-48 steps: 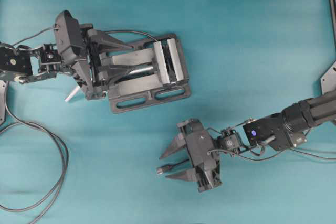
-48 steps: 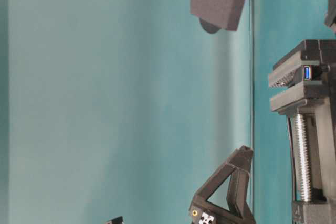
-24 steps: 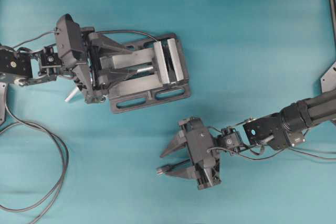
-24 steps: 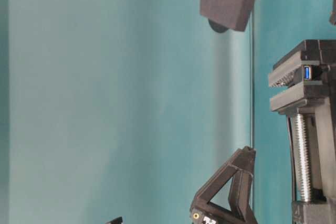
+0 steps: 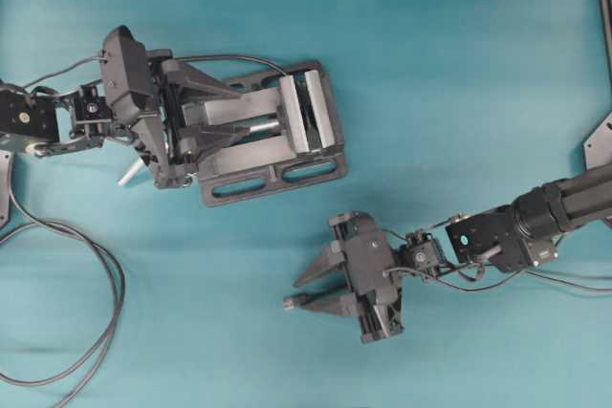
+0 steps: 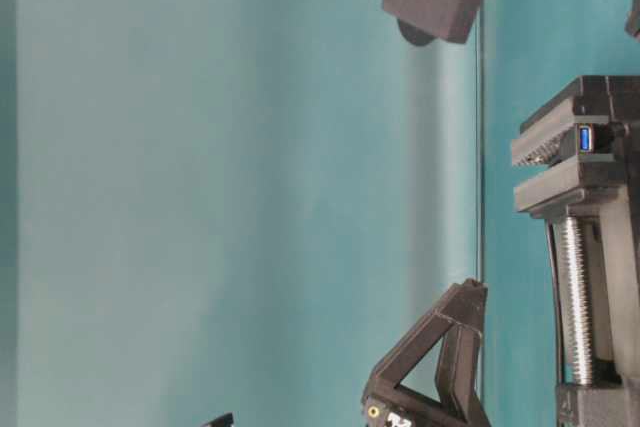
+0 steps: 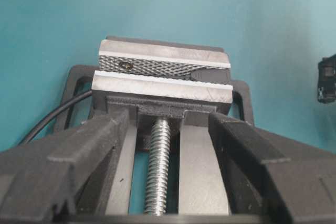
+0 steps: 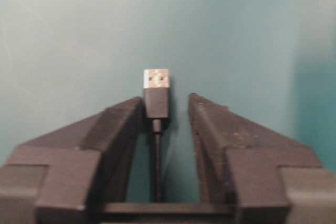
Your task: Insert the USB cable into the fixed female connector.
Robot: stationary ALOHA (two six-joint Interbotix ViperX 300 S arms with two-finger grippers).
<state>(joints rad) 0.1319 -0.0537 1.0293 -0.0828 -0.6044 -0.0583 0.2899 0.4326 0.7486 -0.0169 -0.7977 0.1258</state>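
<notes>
Place: we're looking at a robotics lab bench | Showing it: teal work surface (image 5: 459,64), grey metal vise (image 5: 273,136) sitting between two black robot arms, loose cables (image 5: 91,332) trailing along the left edge

USB cable (image 8: 157,109): thin dark grey lead ending in a small dark rectangular plug with a short silvery metal tip. Plug lies flat on the teal tabletop (image 8: 79,35), tip pointing away from the right wrist camera. In that view its body touches one finger; a narrow gap shows on the other side. In the overhead view only the silvery tip (image 5: 290,302) shows, low centre.

Fixed female connector (image 6: 586,138): tiny dark socket with a blue insert, clamped in the grey metal vise (image 6: 570,157), opening facing the table-level camera. Well apart from the plug.
</notes>
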